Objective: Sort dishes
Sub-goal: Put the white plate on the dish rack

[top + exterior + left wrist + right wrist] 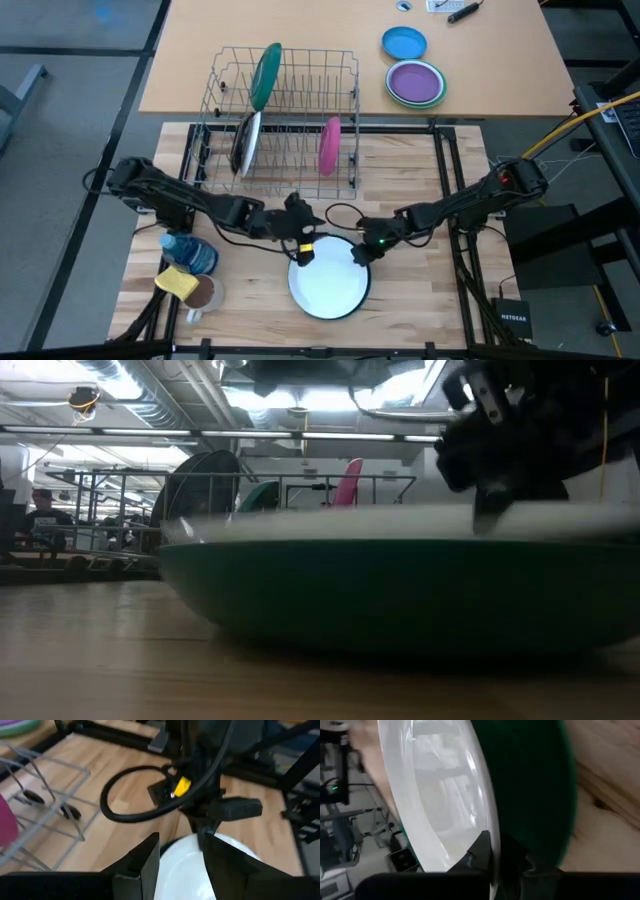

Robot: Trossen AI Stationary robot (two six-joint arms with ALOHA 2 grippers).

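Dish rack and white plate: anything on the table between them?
High view: only the left gripper and right gripper and cables lie between dish rack and white plate.

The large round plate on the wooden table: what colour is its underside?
Dark green, seen best in the low view.

White plate held tilted over green plate (pixel 328 288) on table; four dishes upright in rack (pixel 285 150)

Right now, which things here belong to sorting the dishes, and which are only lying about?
Belong to the job:
- large white plate, rim pinched by the right gripper
- left gripper, open at its other edge
- green, dark, white and pink dish in the rack

Lying about:
- blue dish
- purple dish
- yellow sponge
- mug
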